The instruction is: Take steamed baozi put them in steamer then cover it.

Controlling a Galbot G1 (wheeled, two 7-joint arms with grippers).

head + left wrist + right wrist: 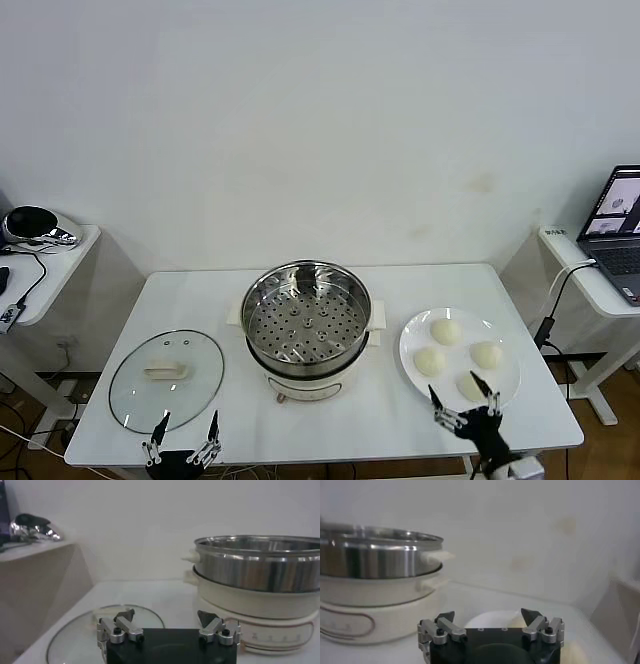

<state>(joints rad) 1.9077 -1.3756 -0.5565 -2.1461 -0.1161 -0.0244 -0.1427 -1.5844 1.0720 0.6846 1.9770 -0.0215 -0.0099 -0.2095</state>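
Several pale steamed baozi [446, 331] lie on a white plate [508, 385] at the table's right. The steel steamer [306, 312] on its cream base stands mid-table, uncovered, its perforated tray bare; it shows in the left wrist view [260, 565] and the right wrist view [375, 560]. The glass cover [166, 380] with a cream handle lies flat at the left, also in the left wrist view [75, 635]. My left gripper [183, 436] is open and empty at the front edge, just before the cover. My right gripper [464, 404] is open and empty over the plate's near rim, beside the nearest bun [470, 386].
A white side shelf [50, 270] with a shiny appliance [35, 226] stands at the far left. A laptop [618, 232] sits on a side table at the right, a cable hanging beside it. The white wall lies behind the table.
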